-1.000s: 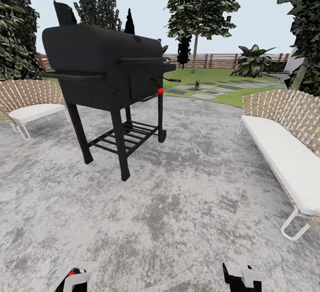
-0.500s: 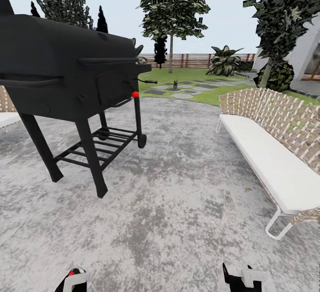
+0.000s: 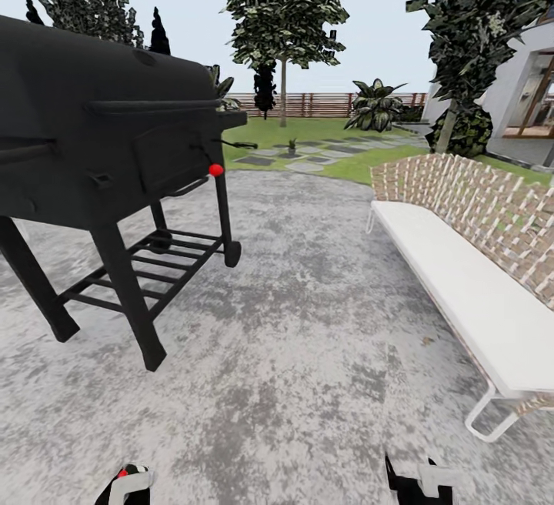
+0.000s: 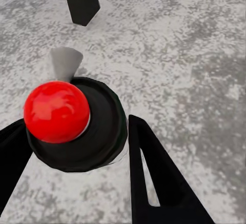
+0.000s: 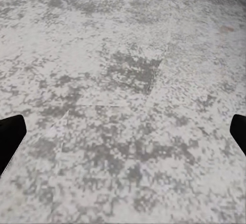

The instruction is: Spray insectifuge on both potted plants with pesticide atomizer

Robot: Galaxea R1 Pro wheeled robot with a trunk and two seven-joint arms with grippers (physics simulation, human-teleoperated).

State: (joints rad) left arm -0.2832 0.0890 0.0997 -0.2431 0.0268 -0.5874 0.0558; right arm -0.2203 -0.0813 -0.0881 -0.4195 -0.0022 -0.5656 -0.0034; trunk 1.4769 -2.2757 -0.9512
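The atomizer is in my left gripper. Far across the lawn, a rosette of broad pointed green leaves [image 3: 375, 107] that may be a potted plant stands before the fence. More such leaf tips [image 3: 221, 83] poke out behind the grill. A tiny dark thing [image 3: 292, 143] sits among the stepping stones, too small to identify. My left gripper [image 3: 127, 486] and right gripper [image 3: 419, 482] hang low over the mottled patio. Seen from the left wrist, the left gripper [image 4: 74, 124] holds the atomizer, which shows a red ball on a black disc [image 4: 56, 111]. The right gripper [image 5: 123, 126] is open over bare paving.
A big black grill [image 3: 108, 143] on legs stands close at the left. A white-cushioned woven bench [image 3: 462, 274] runs along the right. Between them the grey patio [image 3: 308, 297] leads toward the lawn with stepping stones [image 3: 323, 152], trees and a brown slatted fence [image 3: 323, 103]. A house wall [image 3: 523, 97] is at far right.
The whole view has shifted: the grill now sits further left and larger, and the bench is nearer, so the camera has moved. Both grippers keep their place in the picture.
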